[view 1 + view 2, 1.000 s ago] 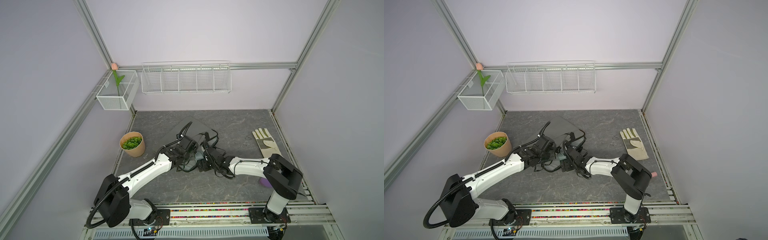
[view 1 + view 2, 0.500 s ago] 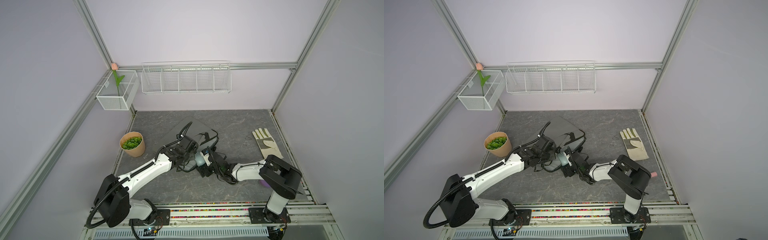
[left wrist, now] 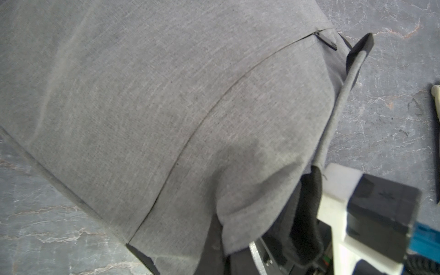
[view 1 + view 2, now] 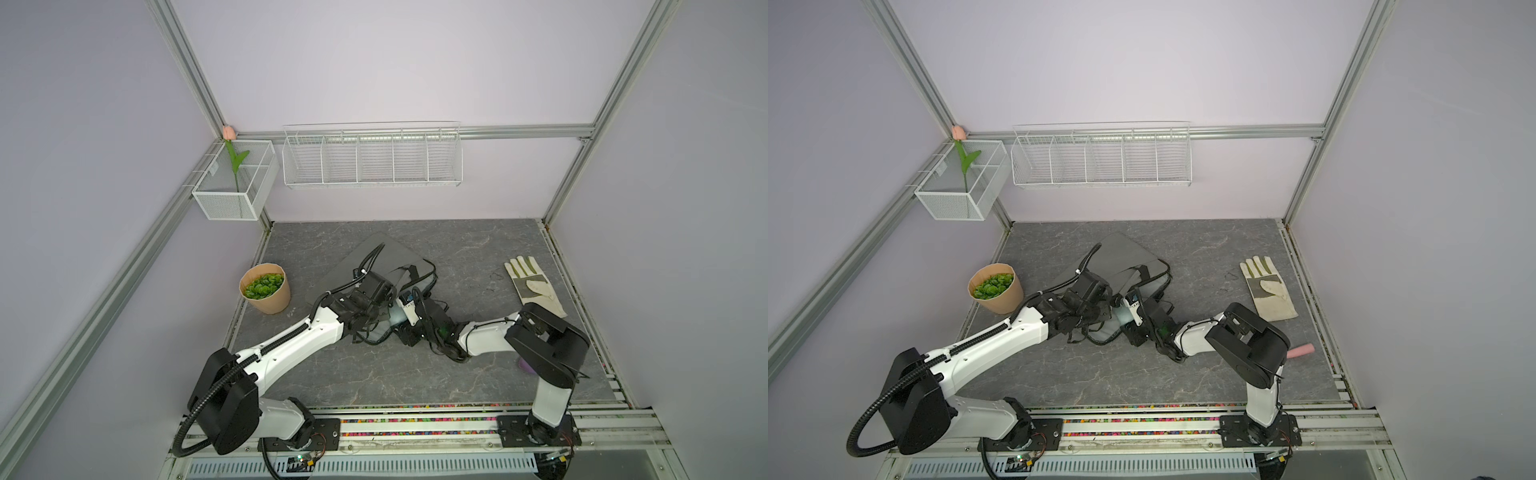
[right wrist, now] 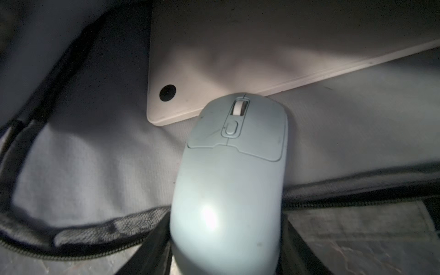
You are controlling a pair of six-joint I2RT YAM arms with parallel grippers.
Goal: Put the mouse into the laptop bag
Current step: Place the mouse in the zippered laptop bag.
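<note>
My left fingers (image 3: 210, 240) are pinched shut on the laptop bag (image 3: 142, 107), lifting its upper flap so the mouth gapes. My right fingers (image 5: 156, 240) clasp the mouse (image 5: 229, 181) by both flanks. Its nose is already past the zipper (image 5: 357, 202), against the pale laptop (image 5: 238, 52) inside, mid-counter (image 4: 374, 374).

Your left arm (image 4: 1000, 343) and right arm (image 4: 1194, 334) were nose to nose at the flat grey fabric laptop bag (image 4: 1121, 255), a sliver of pale mint-blue plastic mouse (image 4: 1121, 317) between them. White-and-grey work glove (image 4: 1268, 291) lay well apart; brown paper plant pot (image 4: 996, 299) too.
</note>
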